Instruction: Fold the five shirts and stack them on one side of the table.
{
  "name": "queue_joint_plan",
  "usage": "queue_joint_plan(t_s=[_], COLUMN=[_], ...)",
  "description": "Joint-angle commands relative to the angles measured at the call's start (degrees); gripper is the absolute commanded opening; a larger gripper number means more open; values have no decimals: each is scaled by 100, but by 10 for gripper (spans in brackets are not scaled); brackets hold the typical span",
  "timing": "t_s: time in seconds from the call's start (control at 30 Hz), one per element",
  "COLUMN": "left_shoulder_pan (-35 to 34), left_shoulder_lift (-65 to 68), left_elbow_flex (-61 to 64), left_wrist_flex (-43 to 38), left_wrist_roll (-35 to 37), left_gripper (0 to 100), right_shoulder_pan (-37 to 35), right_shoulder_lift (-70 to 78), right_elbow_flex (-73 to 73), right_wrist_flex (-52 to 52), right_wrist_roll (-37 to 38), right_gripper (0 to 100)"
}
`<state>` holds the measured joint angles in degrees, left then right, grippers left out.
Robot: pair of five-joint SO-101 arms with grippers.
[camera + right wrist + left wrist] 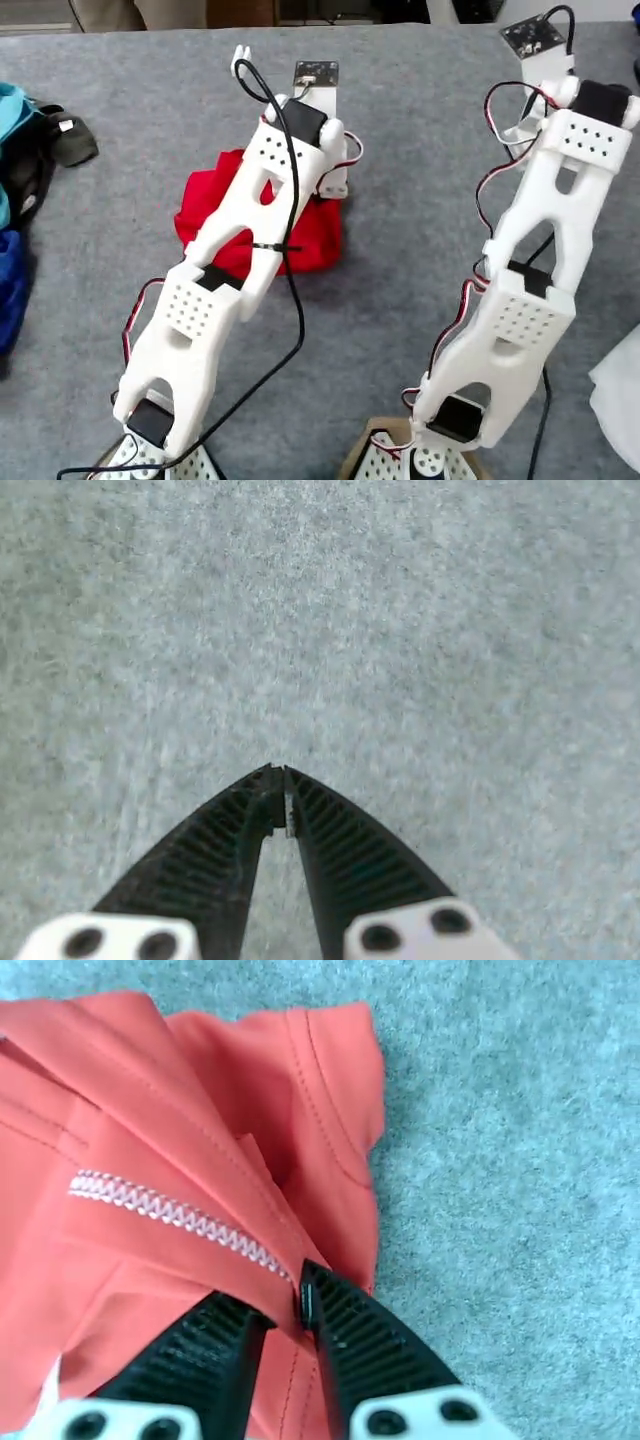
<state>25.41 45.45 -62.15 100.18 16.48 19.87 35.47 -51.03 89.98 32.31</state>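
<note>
We are mid-fold on the red shirt [312, 240], bunched near the middle of the grey surface [420, 200]. Our left pincer [290, 1305] pinches a fold at its edge; our right pincer [279, 780] hangs closed, empty, over bare surface. Next, we judge, that fold needs carrying across and flattening.

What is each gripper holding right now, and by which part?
The left gripper pinches the red shirt at a fold beside its white zigzag stitching. The right gripper is shut on nothing, over the grey table.
</note>
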Motion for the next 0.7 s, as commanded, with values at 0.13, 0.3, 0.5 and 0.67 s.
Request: queue_joint_plan(t_s=[0.13,0.3,0.5,0.67], left_shoulder_pan=[79,79,308,580], left_shoulder_lift=[-84,-84,-84,-84], left_elbow_flex=[-220,-229,-281,-316], left_wrist_flex=[53,53,53,0], left_wrist_roll=[26,26,18,0], left_gripper=[19,19,19,19], right_shoulder_pan=[-171,-171,-163,-119], right_shoulder_lift=[22,277,295,303], right_elbow_flex=[-127,-180,-180,-189], right_wrist_flex=[-211,-290,-290,-299], right_wrist_roll=[-62,-62,-70,-62], right_gripper=[6,6,6,6])
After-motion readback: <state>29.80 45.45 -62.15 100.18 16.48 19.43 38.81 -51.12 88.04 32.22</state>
